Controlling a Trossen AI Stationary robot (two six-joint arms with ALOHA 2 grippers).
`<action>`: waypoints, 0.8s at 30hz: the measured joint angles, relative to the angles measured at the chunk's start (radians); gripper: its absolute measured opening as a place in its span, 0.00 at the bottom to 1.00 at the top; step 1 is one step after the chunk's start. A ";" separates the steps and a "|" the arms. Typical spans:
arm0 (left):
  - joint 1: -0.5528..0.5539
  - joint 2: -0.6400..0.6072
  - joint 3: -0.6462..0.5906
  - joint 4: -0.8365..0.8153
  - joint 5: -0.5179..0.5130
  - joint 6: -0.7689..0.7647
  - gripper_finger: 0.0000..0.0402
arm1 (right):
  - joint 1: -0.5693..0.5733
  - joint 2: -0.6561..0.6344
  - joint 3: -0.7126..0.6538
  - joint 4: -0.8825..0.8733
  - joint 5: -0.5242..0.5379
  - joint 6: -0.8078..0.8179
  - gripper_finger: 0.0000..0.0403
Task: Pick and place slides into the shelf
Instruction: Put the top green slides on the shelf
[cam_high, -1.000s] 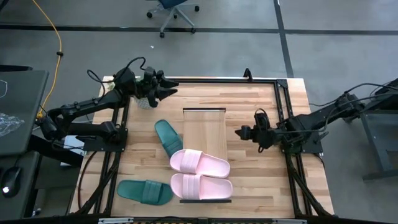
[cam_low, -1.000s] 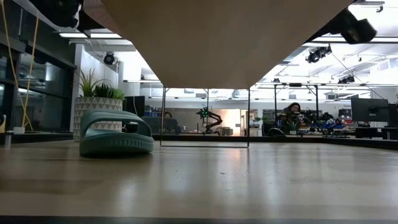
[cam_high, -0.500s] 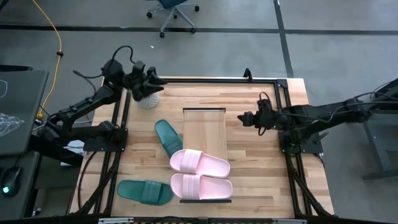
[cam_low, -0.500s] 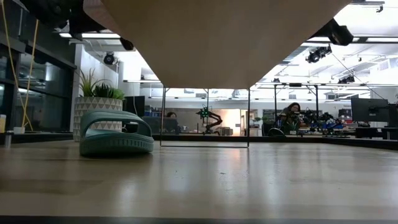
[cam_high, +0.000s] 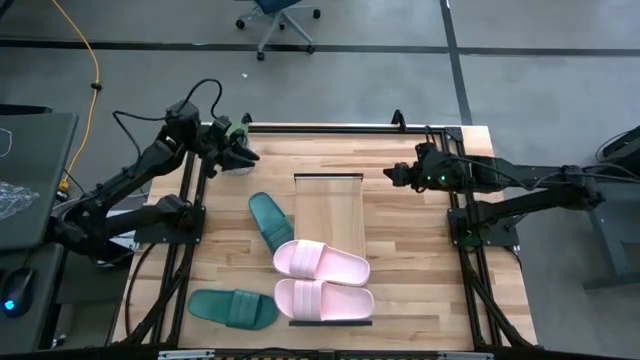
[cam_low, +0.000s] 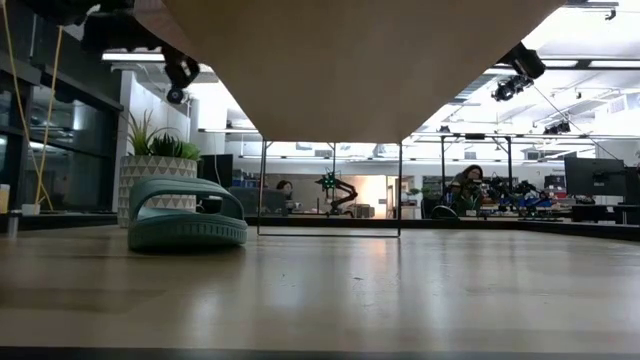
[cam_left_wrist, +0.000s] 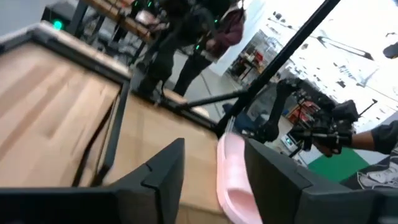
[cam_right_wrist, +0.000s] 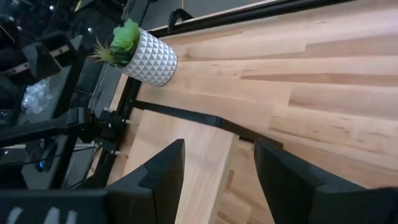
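In the high view the shelf (cam_high: 328, 205) lies lengthwise in the middle of the table. Two pale pink slides (cam_high: 322, 262) (cam_high: 323, 299) lie crosswise on its near half and overhang both long edges. One teal slide (cam_high: 268, 220) rests on the table against the shelf's left edge, also in the low view (cam_low: 186, 215). The other teal slide (cam_high: 233, 308) lies flat near the left near corner. My left gripper (cam_high: 250, 152) (cam_left_wrist: 211, 149) is open, raised over the far left corner. My right gripper (cam_high: 388, 176) (cam_right_wrist: 217, 149) is open, raised right of the shelf's far end.
A small plant in a white patterned pot (cam_high: 235, 162) (cam_right_wrist: 149, 59) stands at the far left corner under my left gripper. A black frame (cam_high: 452, 200) runs along the table's edges. Bare tabletop (cam_high: 410, 260) lies right of the shelf.
My right gripper has moved from beside the shelf's middle toward the table's far edge. My left gripper has drawn back toward the left edge, over the plant pot. The slides and the shelf have stayed where they were.
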 joint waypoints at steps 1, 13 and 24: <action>0.000 -0.012 0.000 -0.041 -0.005 0.016 0.36 | -0.009 0.000 0.000 0.004 -0.010 -0.010 0.46; 0.000 -0.181 0.000 -0.394 -0.157 0.120 0.28 | -0.110 0.000 0.000 0.023 -0.098 -0.111 0.46; -0.225 -0.256 0.000 -0.528 -0.482 0.148 0.28 | -0.176 0.000 0.000 0.024 -0.151 -0.164 0.46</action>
